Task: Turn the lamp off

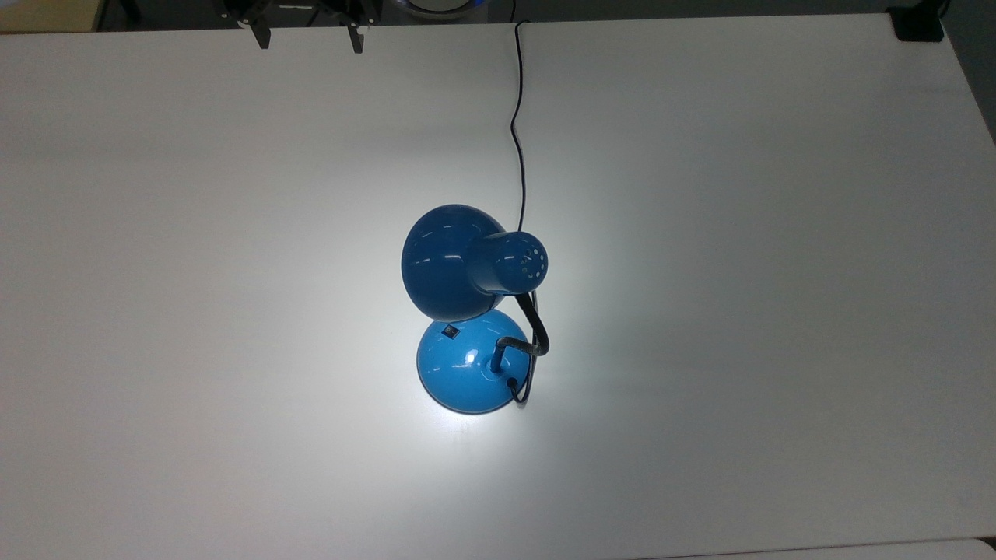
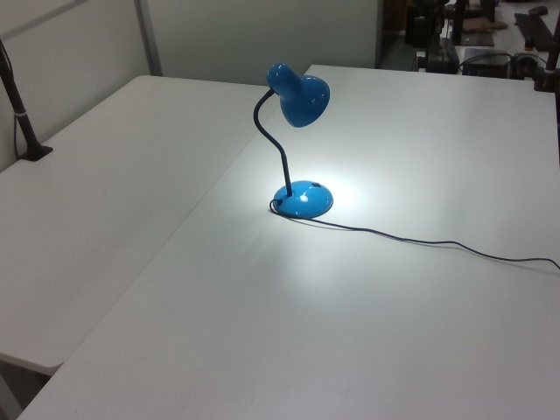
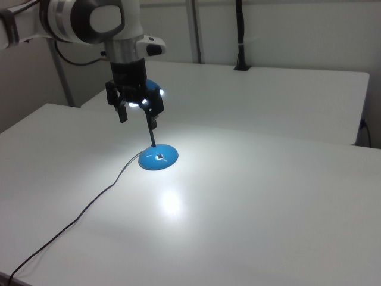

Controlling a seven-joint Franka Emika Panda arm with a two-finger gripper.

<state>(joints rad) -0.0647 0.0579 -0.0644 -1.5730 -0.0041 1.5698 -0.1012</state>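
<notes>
White desk (image 1: pixel 233 311) spreads under a pool of light from the lit blue lamp (image 1: pixel 467 311), standing near the middle in the top view, its black cord (image 1: pixel 520 140) running toward twelve o'clock. At eleven o'clock from the lamp, the pincer (image 1: pixel 310 35) hangs wide open, gripping nothing.

Glossy blue finish on the lamp (image 1: pixel 459 311), shade and domed base catching sharp highlights; its gooseneck (image 1: pixel 533 330) looks ribbed and black. The white surface (image 1: pixel 233 272) reads smooth and matt.
</notes>
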